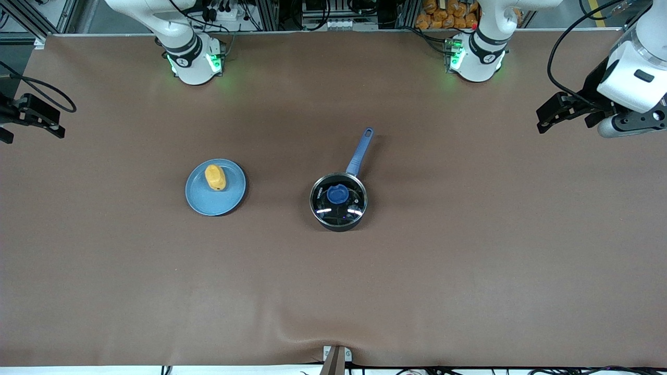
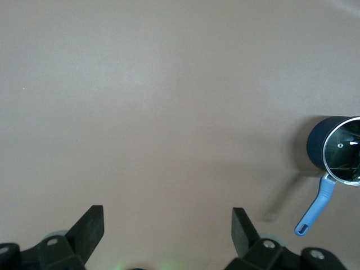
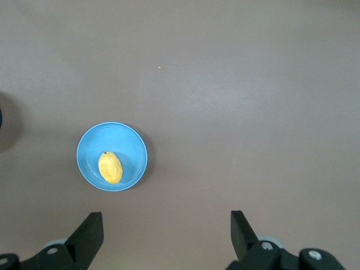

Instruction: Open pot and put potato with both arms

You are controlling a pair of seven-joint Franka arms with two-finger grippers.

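Note:
The black pot [image 1: 338, 202] stands mid-table with its glass lid [image 1: 350, 204] on, blue knob [image 1: 337, 194] on top, and its blue handle [image 1: 359, 152] pointing toward the robots' bases. It also shows in the left wrist view [image 2: 336, 149]. The yellow-orange potato [image 1: 215, 177] lies on a light-blue plate [image 1: 229, 200] toward the right arm's end, also in the right wrist view [image 3: 110, 167]. My left gripper [image 1: 544, 119] [image 2: 167, 216] is open and empty, up over the left arm's end of the table. My right gripper [image 1: 31, 122] [image 3: 167, 220] is open and empty, up over the right arm's end.
The brown table cover [image 1: 333, 291] is bare around the plate [image 3: 126, 140] and the pot. The two arm bases [image 1: 195, 60] [image 1: 477, 57] stand at the table's edge farthest from the front camera.

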